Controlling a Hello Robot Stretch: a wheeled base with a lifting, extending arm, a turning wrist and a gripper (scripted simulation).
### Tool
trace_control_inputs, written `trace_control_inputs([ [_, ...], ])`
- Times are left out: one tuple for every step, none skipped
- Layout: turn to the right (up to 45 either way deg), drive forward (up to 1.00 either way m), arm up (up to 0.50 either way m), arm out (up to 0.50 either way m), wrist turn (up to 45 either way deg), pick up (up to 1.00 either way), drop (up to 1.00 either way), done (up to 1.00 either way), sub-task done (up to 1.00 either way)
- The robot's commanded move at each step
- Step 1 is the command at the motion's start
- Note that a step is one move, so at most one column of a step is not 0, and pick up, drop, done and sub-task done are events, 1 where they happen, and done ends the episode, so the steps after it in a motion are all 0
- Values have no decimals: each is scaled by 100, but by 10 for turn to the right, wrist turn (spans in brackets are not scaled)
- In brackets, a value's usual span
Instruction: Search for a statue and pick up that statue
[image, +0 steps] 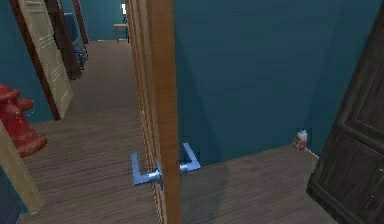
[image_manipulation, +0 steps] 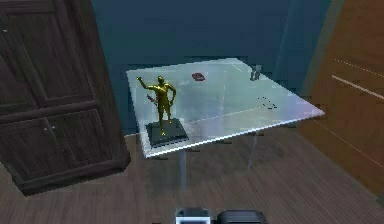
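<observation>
A gold statue (image_manipulation: 161, 104) of a standing figure rises from a dark square base near the front left corner of a glass-topped table (image_manipulation: 240, 105) in the arm side view. The figure stands upright with one arm raised.
On the table's far side lie a small reddish thing (image_manipulation: 199, 76) and a small grey upright thing (image_manipulation: 256, 71). A dark wooden cabinet (image_manipulation: 50, 95) stands left of the table. In the forward view an open wooden door (image: 155, 90) stands edge-on, a dark cabinet (image: 355, 150) at right, a red object (image: 17, 120) at left.
</observation>
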Motion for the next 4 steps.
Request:
trace_control_inputs([
  [0, 0, 0, 50, 0, 0, 0, 0, 0],
  [0, 0, 0, 0, 450, 0, 0, 0, 0],
  [0, 0, 0, 0, 450, 0, 0, 0, 0],
  [0, 0, 0, 0, 330, 0, 0, 0, 0],
])
